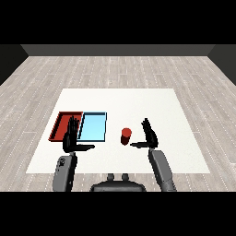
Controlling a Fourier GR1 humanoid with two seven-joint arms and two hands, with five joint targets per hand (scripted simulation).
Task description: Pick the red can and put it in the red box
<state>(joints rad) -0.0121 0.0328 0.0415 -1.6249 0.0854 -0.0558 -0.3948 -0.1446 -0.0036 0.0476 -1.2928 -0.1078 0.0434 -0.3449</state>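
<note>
Red can (126,136): upright on white table (138,101), toward front edge, no legible label.
Red tray (61,126): near left edge, touching light blue tray (93,126).
Right hand (148,133): fingers straight, beside can, apart.
Left hand (71,138): fingers straight, holding nothing.

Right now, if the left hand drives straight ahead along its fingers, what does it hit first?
Probably the red tray. The left hand is open, its fingers pointing away across the table, their tips overlapping the tray's far right part. Its height above the tray is unclear, so it might pass over.
</note>
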